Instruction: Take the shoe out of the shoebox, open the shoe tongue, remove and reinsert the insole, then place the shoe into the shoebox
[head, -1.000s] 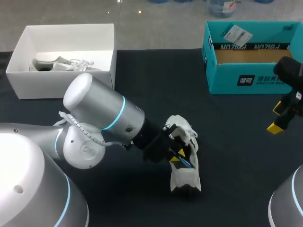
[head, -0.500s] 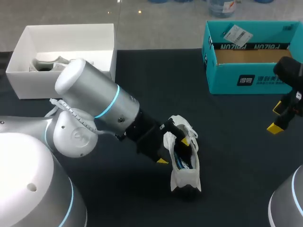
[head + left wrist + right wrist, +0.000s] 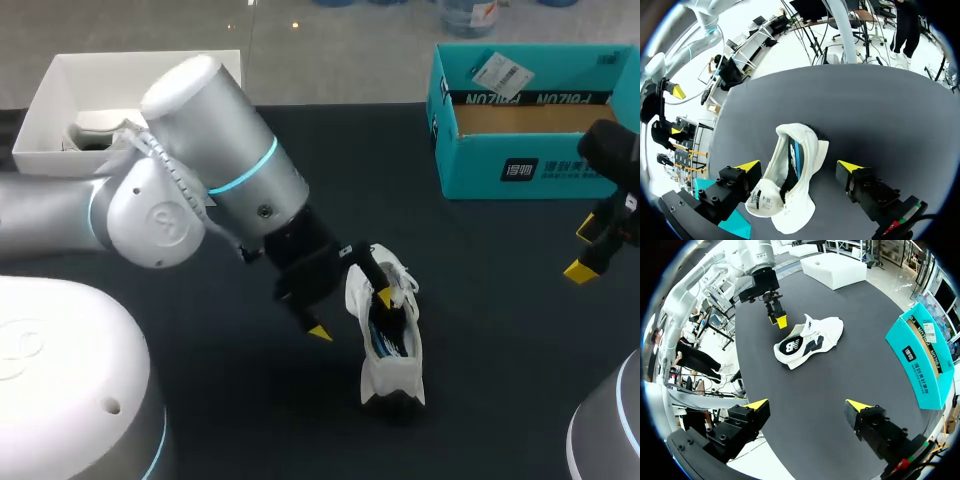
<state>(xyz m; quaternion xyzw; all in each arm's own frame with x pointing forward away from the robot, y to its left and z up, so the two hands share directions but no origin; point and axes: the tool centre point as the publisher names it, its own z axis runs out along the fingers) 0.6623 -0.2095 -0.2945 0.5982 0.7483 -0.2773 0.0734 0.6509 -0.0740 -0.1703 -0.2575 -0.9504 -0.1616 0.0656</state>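
A white shoe (image 3: 392, 365) lies on the black table (image 3: 500, 330) with its heel toward the front edge; a blue insole shows in its opening. My left gripper (image 3: 351, 314) stands open over the shoe's tongue end, one yellow tip beside the shoe and one at the opening. In the left wrist view the shoe (image 3: 807, 145) lies between the spread fingers of the left gripper (image 3: 799, 166), gripped by neither. The teal shoebox (image 3: 520, 170) stands open at the far right. My right gripper (image 3: 585, 250) hangs open near the right edge, holding nothing. The right wrist view shows the right gripper (image 3: 807, 405) well away from the shoe (image 3: 810, 340).
A white box (image 3: 140, 160) with another shoe in it sits at the far left. My left arm's big silver elbow reaches over the table between that box and the shoe. Bare black tabletop lies between the shoe and the teal shoebox (image 3: 920, 360).
My left gripper was shut inside the shoe's opening; it has opened wide and drawn slightly back. The left elbow swung up toward the far side. The right arm kept still.
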